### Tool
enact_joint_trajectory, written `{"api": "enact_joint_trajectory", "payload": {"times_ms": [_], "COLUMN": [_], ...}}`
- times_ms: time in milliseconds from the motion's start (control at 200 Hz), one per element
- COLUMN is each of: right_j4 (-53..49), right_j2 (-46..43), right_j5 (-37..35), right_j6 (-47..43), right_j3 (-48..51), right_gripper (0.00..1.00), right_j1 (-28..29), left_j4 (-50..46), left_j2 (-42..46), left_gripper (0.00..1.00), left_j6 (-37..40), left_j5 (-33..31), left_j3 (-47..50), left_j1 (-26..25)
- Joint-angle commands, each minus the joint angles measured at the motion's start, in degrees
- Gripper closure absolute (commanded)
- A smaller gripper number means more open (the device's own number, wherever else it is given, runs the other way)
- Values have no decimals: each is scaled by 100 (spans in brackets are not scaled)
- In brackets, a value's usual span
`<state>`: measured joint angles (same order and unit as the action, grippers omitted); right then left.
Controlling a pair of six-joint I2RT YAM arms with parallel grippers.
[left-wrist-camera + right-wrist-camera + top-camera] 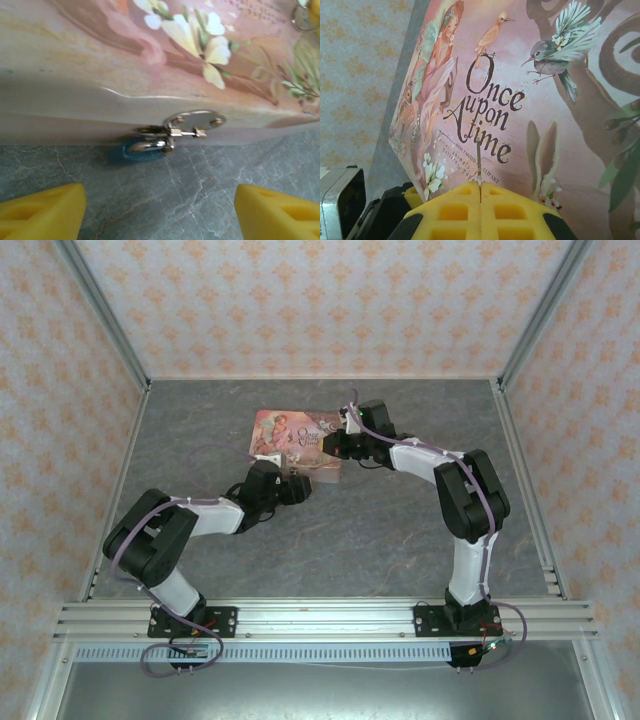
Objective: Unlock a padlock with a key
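Left arm (175,540) and right arm (470,502): black joint housings, white link covers. A lilac cable (125,530) runs along each arm behind the pincer. Bases (195,620): black plates bolted to a silver rail (320,618).

Left pincer (160,215): yellow plastic fingers (42,210), wedge-shaped, with slotted recesses.

Right pincer (480,186): yellow fingers (455,210) with square pockets, black body behind them.

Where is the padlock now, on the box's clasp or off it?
On it, apparently: the padlock sits against the box, its shiny loop joined to the silver clasp. Locked or unlocked: cannot tell.
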<state>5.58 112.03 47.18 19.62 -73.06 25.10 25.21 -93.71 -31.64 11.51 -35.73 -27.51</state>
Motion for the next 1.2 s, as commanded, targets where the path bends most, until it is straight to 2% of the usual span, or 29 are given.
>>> {"api": "enact_joint_trajectory", "payload": {"times_ms": [0,686,1061,1196], "right_j4": [-148,-238,-229,-226], "right_j2": [9,45,54,49], "right_j5": [-105,-121,-123,-140], "right_j6": [-151,-177,-169,-164], "right_j3": [161,156,143,160], "right_gripper": [100,100,100,100], "right_j1": [30,23,29,29], "left_j4": [431,230,151,159], "left_j2": [-155,-628,-839,-886], "left_gripper": [24,37,42,47], "left_j6": [-12,873,1018,1019], "left_j5": [-280,-376,-470,-483], "left_j3": [36,-434,-636,-658], "left_j1": [-42,-49,-100,-117]}}
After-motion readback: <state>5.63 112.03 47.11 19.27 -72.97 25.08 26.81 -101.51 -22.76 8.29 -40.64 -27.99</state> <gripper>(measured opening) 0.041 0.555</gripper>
